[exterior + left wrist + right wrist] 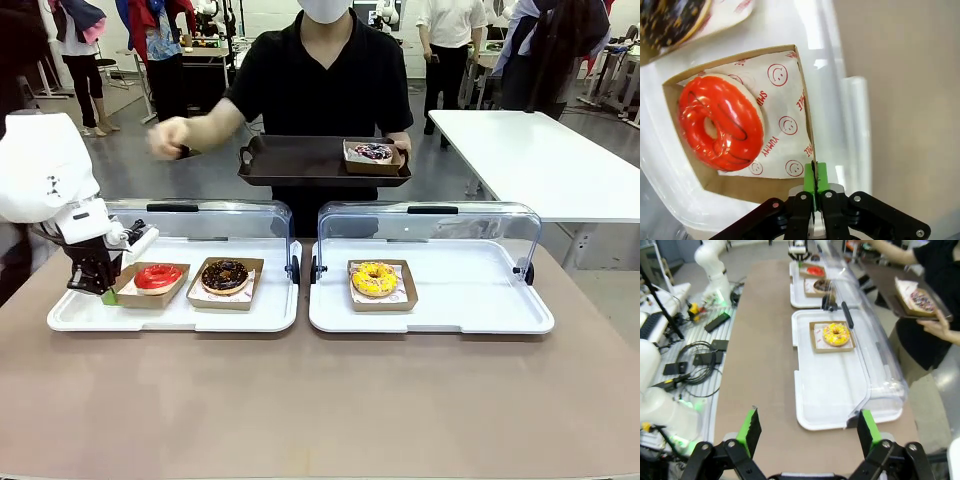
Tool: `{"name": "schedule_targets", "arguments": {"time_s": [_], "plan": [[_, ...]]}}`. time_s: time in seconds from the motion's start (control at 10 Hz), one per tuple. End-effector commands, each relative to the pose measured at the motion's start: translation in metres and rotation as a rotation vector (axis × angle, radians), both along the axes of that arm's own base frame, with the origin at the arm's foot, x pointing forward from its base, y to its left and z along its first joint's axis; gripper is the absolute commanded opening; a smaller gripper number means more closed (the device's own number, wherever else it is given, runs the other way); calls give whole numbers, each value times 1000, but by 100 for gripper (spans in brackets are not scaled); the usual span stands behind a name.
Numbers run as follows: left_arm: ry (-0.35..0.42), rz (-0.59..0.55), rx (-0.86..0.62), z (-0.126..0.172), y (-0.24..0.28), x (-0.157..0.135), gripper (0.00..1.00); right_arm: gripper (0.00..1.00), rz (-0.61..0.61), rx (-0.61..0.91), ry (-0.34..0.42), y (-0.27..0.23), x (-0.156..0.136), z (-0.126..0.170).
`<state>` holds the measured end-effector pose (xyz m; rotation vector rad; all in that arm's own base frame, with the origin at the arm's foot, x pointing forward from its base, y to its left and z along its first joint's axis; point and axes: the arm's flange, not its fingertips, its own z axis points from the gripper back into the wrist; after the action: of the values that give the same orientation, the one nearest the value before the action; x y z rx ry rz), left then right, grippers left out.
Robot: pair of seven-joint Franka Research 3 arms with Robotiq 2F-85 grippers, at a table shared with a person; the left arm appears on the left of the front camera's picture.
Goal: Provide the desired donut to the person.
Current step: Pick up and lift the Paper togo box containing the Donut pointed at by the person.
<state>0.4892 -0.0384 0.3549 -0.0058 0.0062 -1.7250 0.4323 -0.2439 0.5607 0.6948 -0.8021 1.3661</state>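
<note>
While the person (325, 80) in the black T-shirt stands at the far side holding a dark serving tray (290, 160) with a purple-sprinkled donut in a cardboard box (373, 153) on it, the left gripper (814, 181) has its green pads pinched tight on the edge of the brown cardboard box (747, 57) that carries the glossy red-iced ring donut (720, 122). That box sits at the left end of the left white plastic tray (80, 318), beside a chocolate-glazed donut (225, 275). A yellow-iced donut (374, 279) lies alone in the right white tray (470, 310). The right gripper (807, 432) hangs above the table with its fingers spread wide, holding nothing.
</note>
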Motion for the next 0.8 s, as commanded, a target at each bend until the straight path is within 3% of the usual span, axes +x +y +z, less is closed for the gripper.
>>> {"name": "schedule_targets", "arguments": {"time_s": [0.0, 0.2, 0.7], "plan": [[43, -20, 68, 63, -20, -48, 0, 100, 9, -12, 7, 0, -2, -1], [75, 12, 84, 119, -36, -93, 0, 100, 9, -12, 7, 0, -2, -1], [-105, 83, 129, 221, -56, -145, 0, 100, 9, -12, 7, 0, -2, -1]]}}
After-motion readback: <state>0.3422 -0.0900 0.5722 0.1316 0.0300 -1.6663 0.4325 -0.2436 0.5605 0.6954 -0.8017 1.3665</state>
